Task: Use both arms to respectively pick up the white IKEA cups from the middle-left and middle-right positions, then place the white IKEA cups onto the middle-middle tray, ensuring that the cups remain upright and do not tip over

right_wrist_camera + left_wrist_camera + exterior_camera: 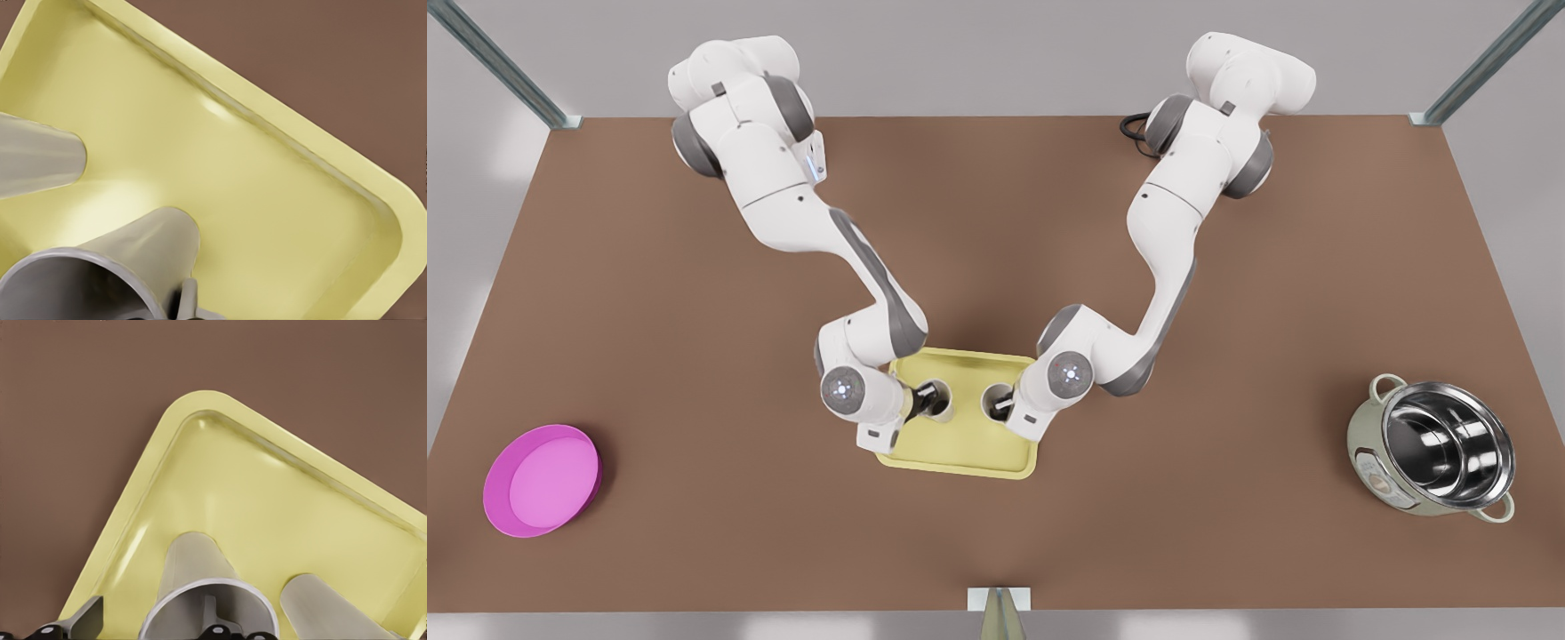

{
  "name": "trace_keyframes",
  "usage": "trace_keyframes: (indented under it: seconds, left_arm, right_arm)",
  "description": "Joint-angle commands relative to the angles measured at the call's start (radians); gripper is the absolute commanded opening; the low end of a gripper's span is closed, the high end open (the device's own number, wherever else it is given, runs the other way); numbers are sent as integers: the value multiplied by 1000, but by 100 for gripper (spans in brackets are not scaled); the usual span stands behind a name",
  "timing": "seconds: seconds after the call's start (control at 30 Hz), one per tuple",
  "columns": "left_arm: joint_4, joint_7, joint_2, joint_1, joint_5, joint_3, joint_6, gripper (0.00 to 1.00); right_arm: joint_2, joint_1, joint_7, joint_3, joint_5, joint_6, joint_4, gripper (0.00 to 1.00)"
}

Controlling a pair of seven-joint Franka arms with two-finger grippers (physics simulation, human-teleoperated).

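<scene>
Both white IKEA cups stand upright on the pale yellow tray, one toward the front view's left, the other toward its right. An arm reaches each from its own side, black grippers at the rims. In the left wrist view my left gripper is open, its fingers straddling the wall of its cup with gaps; the second cup stands beside on the tray. My right gripper looks open: one finger stands just off its cup, the other cup farther off.
A magenta bowl sits near the table's edge at the front view's left. A steel pot stands at the right. Brown table surrounds the tray. Both arms' grippers hang over the tray.
</scene>
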Motion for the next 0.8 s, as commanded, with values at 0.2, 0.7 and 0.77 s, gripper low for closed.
trace_keyframes:
  seconds: [0.2, 0.7, 0.77]
  left_arm:
    - [2, -190, -24, 18, 7, 0, -42, 100]
    - [16, 369, -437, 271, 220, 46, -717, 100]
    - [31, 782, -495, 399, 244, 44, -805, 100]
  right_arm:
    - [-2, -11, 339, 9, 2, 39, 15, 100]
    - [-424, -294, 144, -149, -363, -720, 111, 100]
    - [-593, -316, 149, -144, -358, -732, -3, 100]
